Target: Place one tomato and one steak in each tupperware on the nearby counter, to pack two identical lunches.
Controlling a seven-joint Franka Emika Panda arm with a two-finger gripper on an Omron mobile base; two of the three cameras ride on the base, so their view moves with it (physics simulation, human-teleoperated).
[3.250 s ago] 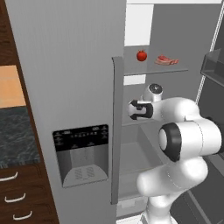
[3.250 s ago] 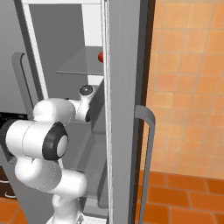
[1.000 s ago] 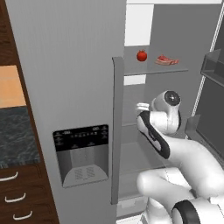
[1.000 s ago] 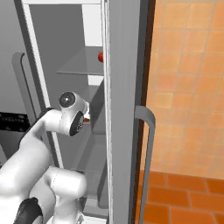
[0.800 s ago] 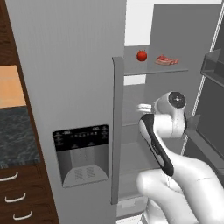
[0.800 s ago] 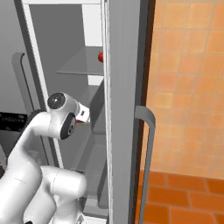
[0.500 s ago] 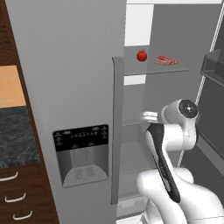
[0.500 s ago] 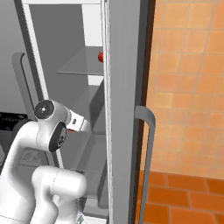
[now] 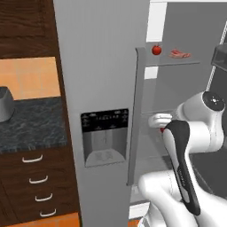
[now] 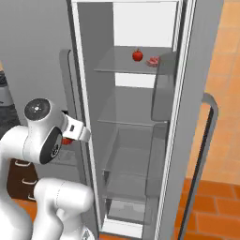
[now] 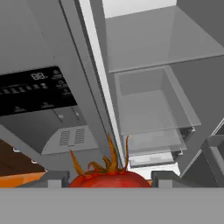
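My gripper (image 11: 109, 179) is shut on a red tomato (image 11: 109, 177) with a dried orange calyx; its fingers (image 11: 168, 178) flank the fruit. From the left base the gripper (image 9: 159, 125) hangs in front of the open fridge at mid height, the held tomato (image 9: 162, 130) a red spot under the hand. A second tomato (image 9: 156, 49) and a pink steak (image 9: 179, 54) lie on the fridge's upper glass shelf (image 10: 122, 65). The black counter (image 9: 31, 128) sits left of the fridge above dark drawers. The tupperware is out of view.
The closed fridge door with the dispenser panel (image 9: 104, 137) and its long handle (image 9: 134, 115) stand between the arm and the counter. The open right door (image 10: 197, 140) swings out on the right. A grey object (image 9: 3, 104) sits on the counter. Empty fridge drawers (image 11: 148, 105) lie below.
The whole picture has shifted, so the camera has moved: more counter shows at left and the fridge interior faces the right base view. The arm has folded back while holding the tomato.
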